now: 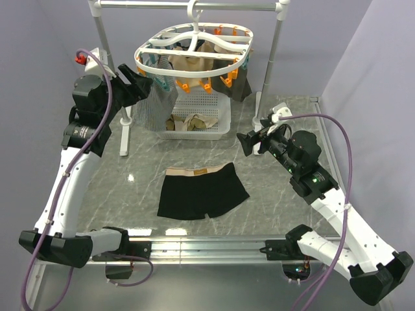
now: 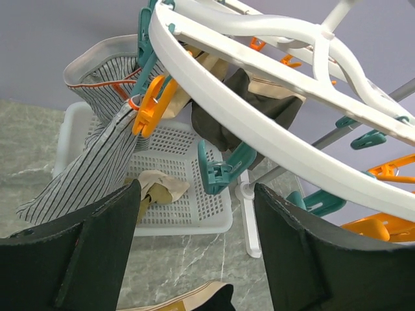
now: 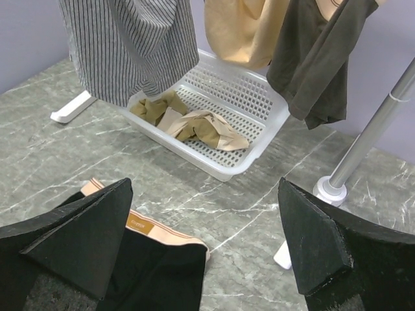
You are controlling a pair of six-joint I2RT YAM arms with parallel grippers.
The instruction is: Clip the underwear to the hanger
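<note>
The black underwear with a tan waistband lies flat on the table in front of the basket; it shows in the right wrist view, and a corner shows in the left wrist view. The white oval hanger with orange and teal clothespins hangs from the rail; it also fills the top of the left wrist view. My left gripper is open and empty, raised just left of the hanger's rim, near a teal clothespin. My right gripper is open and empty, above the table right of the underwear.
A white perforated basket holding beige garments stands under the hanger. A striped cloth, a beige garment and a dark garment hang from the pins. The grey rail stand's posts and white feet flank the basket.
</note>
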